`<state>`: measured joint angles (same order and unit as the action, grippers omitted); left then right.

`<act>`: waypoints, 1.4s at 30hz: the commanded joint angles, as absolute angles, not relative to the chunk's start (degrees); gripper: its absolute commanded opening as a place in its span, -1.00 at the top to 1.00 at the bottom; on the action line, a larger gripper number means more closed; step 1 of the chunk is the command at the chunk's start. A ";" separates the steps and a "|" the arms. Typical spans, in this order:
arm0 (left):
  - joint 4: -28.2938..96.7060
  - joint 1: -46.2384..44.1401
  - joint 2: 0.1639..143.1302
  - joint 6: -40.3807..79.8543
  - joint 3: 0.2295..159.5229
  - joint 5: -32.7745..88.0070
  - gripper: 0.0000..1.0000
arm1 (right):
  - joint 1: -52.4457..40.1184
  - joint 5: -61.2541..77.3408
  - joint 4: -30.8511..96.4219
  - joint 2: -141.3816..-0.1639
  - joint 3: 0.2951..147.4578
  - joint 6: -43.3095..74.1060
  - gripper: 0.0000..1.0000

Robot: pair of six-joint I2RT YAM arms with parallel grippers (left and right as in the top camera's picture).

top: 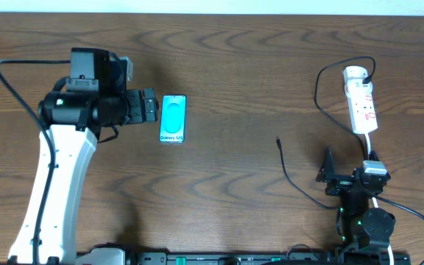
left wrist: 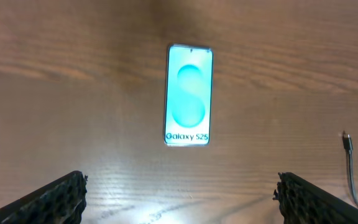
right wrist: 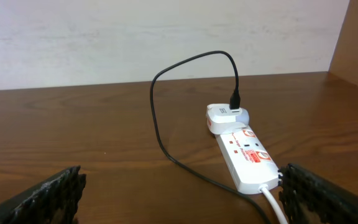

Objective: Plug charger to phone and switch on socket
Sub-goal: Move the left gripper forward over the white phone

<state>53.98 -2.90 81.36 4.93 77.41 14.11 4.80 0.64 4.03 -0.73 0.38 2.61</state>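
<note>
The phone point(top: 173, 119) is lying flat and screen up on the table point(top: 241, 66), in its left half and closer to the far edge than the near one. Its long side is running far to near, with the lettered end toward the near edge. Nothing is touching it.

The left end effector point(top: 150, 107) is hanging just to the left of the phone. Its fingers are spread wide and gripping nothing; in the left wrist view they are framing bare wood short of the phone.

The charger point(top: 288, 177) is trailing across the right half of the table. Its connector tip point(top: 278, 139) is lying loose, well apart from the phone, with a broad stretch of open wood between them.

The socket point(top: 362, 103) is lying near the far right corner, roughly parallel to the right edge. A white adapter point(top: 355, 73) is sitting plugged into its far end. The black cable is rising out of the adapter and looping toward the table's middle. A white lead point(top: 370, 143) is leaving the socket's near end.

The right end effector point(top: 349, 168) is sitting just near of the socket, toward the near right corner. It is facing the socket with its fingers spread wide and holding nothing.
</note>
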 commanded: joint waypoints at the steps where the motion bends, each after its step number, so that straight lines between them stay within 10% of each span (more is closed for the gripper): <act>1: 55.75 -2.98 84.29 7.60 80.49 14.92 -0.96 | 5.06 0.99 4.29 -0.49 0.32 3.36 -0.99; 25: 66.32 -7.27 104.14 5.02 98.17 10.92 -0.95 | 5.06 0.99 4.29 -0.49 0.32 3.36 -0.98; 28: 65.56 -7.27 104.14 5.02 98.17 10.90 0.17 | 5.06 0.99 4.29 -0.49 0.32 3.36 -0.98; 30: 65.30 -7.27 104.14 5.02 98.17 10.90 0.33 | 5.06 0.99 4.29 -0.49 0.32 3.36 -0.98; 31: 65.23 -7.27 104.14 5.04 98.17 10.90 0.17 | 5.06 0.99 4.29 -0.49 0.32 3.36 -0.98; 33: 65.17 -7.27 104.14 5.02 98.17 10.92 -0.97 | 5.06 0.99 4.27 -0.49 0.32 3.36 -0.98; 42: 62.28 -7.27 104.16 5.02 97.49 10.90 -0.96 | 5.06 0.99 4.29 -0.49 0.32 3.36 -0.99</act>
